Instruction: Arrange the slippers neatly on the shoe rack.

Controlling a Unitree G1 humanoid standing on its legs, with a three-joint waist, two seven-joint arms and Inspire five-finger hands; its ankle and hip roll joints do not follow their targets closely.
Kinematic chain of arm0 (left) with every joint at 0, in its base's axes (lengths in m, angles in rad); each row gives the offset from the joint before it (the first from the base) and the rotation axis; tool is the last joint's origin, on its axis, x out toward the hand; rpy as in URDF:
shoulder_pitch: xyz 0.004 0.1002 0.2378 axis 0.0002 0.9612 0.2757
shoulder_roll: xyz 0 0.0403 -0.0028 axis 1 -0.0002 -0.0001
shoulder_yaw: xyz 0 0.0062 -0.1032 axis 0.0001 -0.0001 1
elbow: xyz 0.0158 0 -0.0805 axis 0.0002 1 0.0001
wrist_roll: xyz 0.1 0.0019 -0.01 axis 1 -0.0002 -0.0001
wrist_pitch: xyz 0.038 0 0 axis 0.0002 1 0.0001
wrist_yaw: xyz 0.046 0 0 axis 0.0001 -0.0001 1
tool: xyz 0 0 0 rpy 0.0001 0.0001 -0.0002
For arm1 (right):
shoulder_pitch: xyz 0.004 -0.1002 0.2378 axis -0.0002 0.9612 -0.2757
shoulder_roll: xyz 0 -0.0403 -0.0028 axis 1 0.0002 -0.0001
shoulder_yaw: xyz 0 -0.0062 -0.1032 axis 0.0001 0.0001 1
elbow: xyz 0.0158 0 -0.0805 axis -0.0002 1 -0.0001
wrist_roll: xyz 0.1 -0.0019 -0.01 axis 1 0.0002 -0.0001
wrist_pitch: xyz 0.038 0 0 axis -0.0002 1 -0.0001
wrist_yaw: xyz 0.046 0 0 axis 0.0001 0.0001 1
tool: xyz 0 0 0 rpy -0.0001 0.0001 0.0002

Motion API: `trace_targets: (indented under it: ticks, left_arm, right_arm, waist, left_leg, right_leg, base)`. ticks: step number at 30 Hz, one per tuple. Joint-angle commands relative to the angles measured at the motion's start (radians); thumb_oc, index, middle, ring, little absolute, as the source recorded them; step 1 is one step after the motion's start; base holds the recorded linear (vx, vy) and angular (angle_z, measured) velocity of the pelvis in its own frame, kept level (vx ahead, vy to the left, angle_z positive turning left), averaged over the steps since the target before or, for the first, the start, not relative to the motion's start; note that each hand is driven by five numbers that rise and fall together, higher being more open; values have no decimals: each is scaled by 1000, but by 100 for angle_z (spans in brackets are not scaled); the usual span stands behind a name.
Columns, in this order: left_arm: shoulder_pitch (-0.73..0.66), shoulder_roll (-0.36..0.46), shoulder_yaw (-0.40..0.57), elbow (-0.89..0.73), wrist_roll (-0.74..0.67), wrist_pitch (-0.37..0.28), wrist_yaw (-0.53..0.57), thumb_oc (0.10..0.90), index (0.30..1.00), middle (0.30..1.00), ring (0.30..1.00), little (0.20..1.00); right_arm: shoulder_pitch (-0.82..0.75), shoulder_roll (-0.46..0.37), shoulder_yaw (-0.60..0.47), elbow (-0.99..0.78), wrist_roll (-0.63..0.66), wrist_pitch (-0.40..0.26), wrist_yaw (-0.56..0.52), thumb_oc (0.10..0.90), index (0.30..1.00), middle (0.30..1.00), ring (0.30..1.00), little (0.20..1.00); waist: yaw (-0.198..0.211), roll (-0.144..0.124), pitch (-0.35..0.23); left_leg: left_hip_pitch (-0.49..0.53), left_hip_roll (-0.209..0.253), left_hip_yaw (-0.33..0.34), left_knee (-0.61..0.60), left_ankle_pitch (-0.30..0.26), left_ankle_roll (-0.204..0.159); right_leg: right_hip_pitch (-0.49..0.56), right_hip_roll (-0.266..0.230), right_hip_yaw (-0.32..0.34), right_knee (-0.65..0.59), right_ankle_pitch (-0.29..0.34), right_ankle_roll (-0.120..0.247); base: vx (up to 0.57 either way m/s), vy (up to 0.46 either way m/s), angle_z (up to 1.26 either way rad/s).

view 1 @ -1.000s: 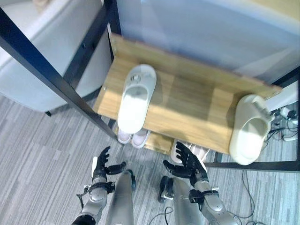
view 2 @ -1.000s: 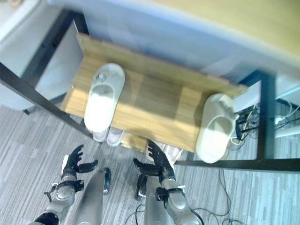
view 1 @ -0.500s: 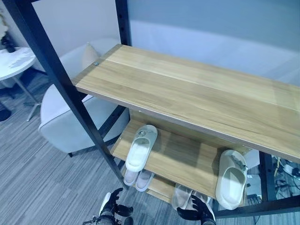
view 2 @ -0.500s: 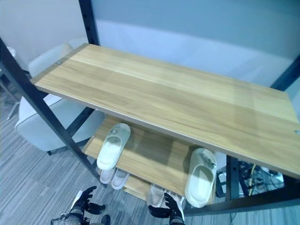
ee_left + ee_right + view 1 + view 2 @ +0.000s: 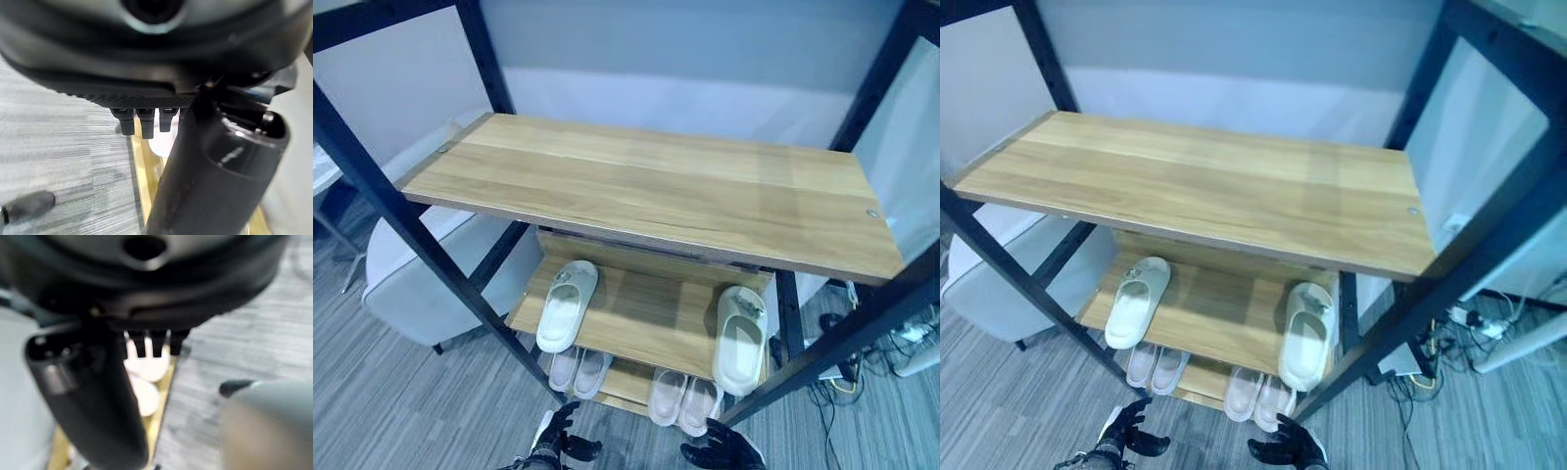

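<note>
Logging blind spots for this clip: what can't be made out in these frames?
- Lower pink slippers: toes hidden under the middle shelf in the eye views.
- Left hand and right hand: cut by the bottom edge in the eye views.
- Right wrist view: pale slippers blurred, partly behind the thumb.
- Left wrist view: the rack's wooden edge mostly blocked by the thumb.

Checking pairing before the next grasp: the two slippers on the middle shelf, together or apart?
Apart. The left slipper lies near the middle shelf's left end, the right slipper at its right end, bare wood between them.
</note>
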Motion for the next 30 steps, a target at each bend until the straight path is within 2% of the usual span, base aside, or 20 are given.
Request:
trace_targets:
  ticks: [1, 2, 5, 9, 13, 18, 26, 27, 30]
  left_arm:
    - [-48, 52, 12, -36, 72, -31, -19, 800, 900, 900, 900, 900]
    - [-56, 53, 9, -34, 77, -28, -26, 800, 900, 900, 900, 900]
    - [-65, 48, 23, -24, 68, -23, -20, 800, 900, 900, 900, 900]
    - [-59, 31, 56, 36, 71, -7, -27, 800, 900, 900, 900, 900]
    - [-26, 16, 104, 83, 70, 17, -44, 800, 900, 900, 900, 900]
    - [-5, -2, 144, 136, 70, 45, -69, 800, 900, 900, 900, 900]
    - [30, 2, 191, 197, 88, 81, -81, 800, 900, 900, 900, 900]
    - [-72, -31, 15, 79, 82, 55, -122, 800, 900, 900, 900, 900]
    - [-71, -26, 8, 60, 81, 48, -122, 800, 900, 900, 900, 900]
  right_arm:
    - [-5, 24, -10, -76, 29, -34, 61, 800, 900, 900, 900, 900]
    - [-29, 31, -20, -26, 5, -34, 60, 800, 900, 900, 900, 900]
    - [-52, 41, -45, 14, -16, -43, 40, 800, 900, 900, 900, 900]
    - [-46, 44, -106, 143, -129, -44, -16, 800, 900, 900, 900, 900]
    - [-19, 37, -135, 228, -218, -28, -44, 800, 900, 900, 900, 900]
    - [-8, 41, -158, 280, -246, -16, -53, 800, 900, 900, 900, 900]
    - [-6, 62, -147, 281, -260, -9, -47, 800, 900, 900, 900, 900]
    - [-41, 16, -188, 421, -285, 36, -18, 800, 900, 900, 900, 900]
    - [-36, 8, -191, 424, -296, 35, -19, 800, 900, 900, 900, 900]
  waist:
    - [18, -45, 7]
    - [16, -34, 11]
    - [18, -21, 18]
    - [20, -12, 8]
    - [17, -9, -18]
    - [16, -13, -35]
    - [30, -29, -47]
    - [58, -19, -3]
    - [62, -11, 3]
  left_leg:
    - [-64, -75, 31, 98, -69, 2]
    - [-64, -78, 53, 83, -63, 9]
    - [-72, -68, 86, 74, -56, 13]
    - [-61, -71, 117, 61, -61, 15]
    - [-15, -63, 118, 34, -69, 13]
    - [24, -51, 111, -2, -59, 6]
    - [47, -40, 98, -11, -57, -4]
    - [-36, -13, 45, -11, 10, -54]
    - [-35, -17, 37, -11, 13, -57]
  right_leg:
    - [-16, -140, 32, 33, 29, 159]
    - [-48, -147, 45, 41, 49, 171]
    - [-82, -144, 41, 56, 57, 176]
    - [-54, -166, -56, 25, 42, 176]
    - [-6, -161, -59, -32, 49, 167]
    - [57, -154, -76, -103, 56, 156]
    - [111, -138, -93, -137, 47, 146]
    - [79, -109, -231, -140, 39, 134]
    - [87, -109, -244, -140, 35, 130]
  base:
    - [-76, 120, -38]
    - [-49, 78, -38]
    - [-82, 68, -57]
    - [12, 18, -57]
    - [108, -73, -3]
    - [48, -64, 6]
    - [27, -55, 1]
    - [20, -23, 15]
    - [-5, -9, 25]
